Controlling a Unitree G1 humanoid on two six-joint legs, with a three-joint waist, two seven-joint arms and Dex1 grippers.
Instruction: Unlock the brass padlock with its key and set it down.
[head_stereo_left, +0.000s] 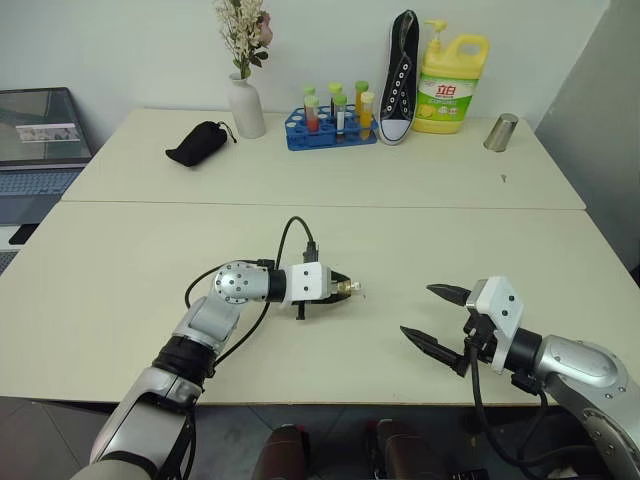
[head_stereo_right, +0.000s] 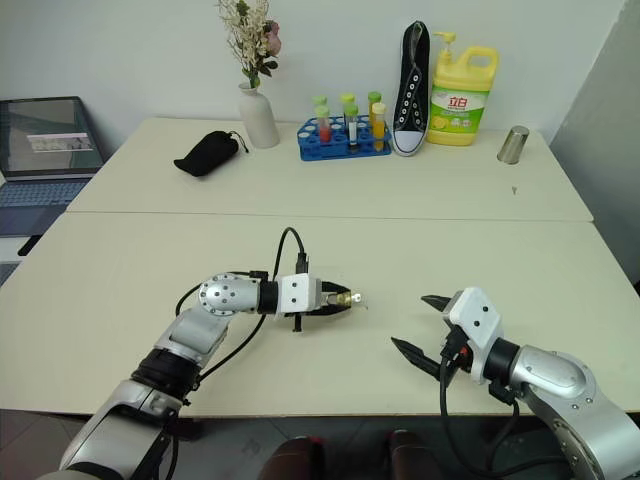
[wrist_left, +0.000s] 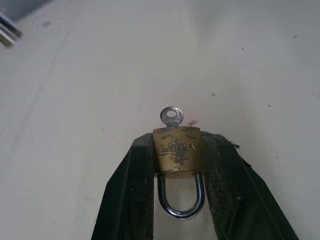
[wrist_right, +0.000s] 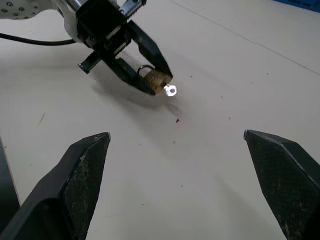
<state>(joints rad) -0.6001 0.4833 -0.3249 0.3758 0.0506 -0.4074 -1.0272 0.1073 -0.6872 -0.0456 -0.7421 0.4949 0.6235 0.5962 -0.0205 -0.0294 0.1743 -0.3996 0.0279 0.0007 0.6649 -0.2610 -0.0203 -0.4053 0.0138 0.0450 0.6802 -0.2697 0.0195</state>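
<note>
My left gripper (head_stereo_left: 345, 289) is shut on the brass padlock (wrist_left: 177, 151), which it holds just above the near table in the middle. The lock's gold body is pinched between the two black fingers (wrist_left: 131, 192), with the silvery shackle (wrist_left: 181, 200) pointing back toward the wrist. The key (wrist_left: 172, 116) sticks out of the lock's far end, toward my right arm; it glints as the key (wrist_right: 170, 90) in the right wrist view too. My right gripper (head_stereo_left: 437, 317) hovers open above the table's front right, a short way from the lock, nothing between its fingers.
On the far table stand a white vase with flowers (head_stereo_left: 245, 103), a black pouch (head_stereo_left: 197, 142), a blue rack of tubes (head_stereo_left: 333, 122), a black sneaker (head_stereo_left: 400, 78), a yellow detergent bottle (head_stereo_left: 451, 84) and a metal cup (head_stereo_left: 500, 132). A laptop (head_stereo_left: 38, 140) sits at far left.
</note>
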